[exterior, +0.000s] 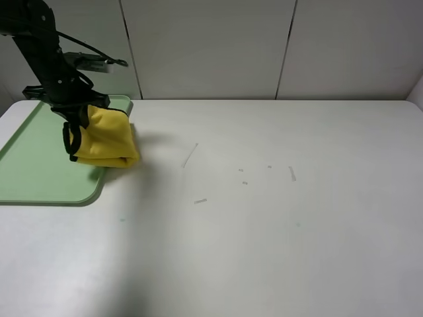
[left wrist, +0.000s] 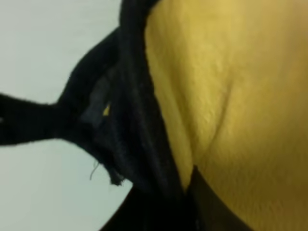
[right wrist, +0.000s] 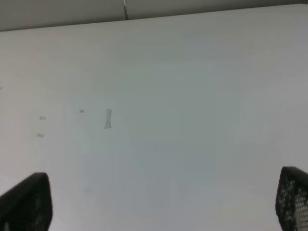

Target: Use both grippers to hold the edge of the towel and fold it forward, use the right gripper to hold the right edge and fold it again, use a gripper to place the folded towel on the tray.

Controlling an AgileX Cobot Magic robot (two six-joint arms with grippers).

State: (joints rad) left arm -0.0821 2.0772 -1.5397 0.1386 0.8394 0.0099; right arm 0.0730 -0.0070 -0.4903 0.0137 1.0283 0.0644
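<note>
The folded yellow towel (exterior: 107,137) hangs from my left gripper (exterior: 75,132), which is shut on its left side. It is held over the right edge of the pale green tray (exterior: 33,172) at the table's left, partly past the rim. In the left wrist view the towel (left wrist: 240,96) fills the right and middle of the frame, with a black finger (left wrist: 139,139) pressed against it. My right gripper (right wrist: 159,202) is open and empty over bare table; only its two fingertips (right wrist: 24,202) show. The right arm is out of the exterior view.
The white table (exterior: 264,231) carries a few small tape scraps (exterior: 291,173) near its middle. A white panelled wall stands behind. The tray lies at the far left, reaching the table's back edge.
</note>
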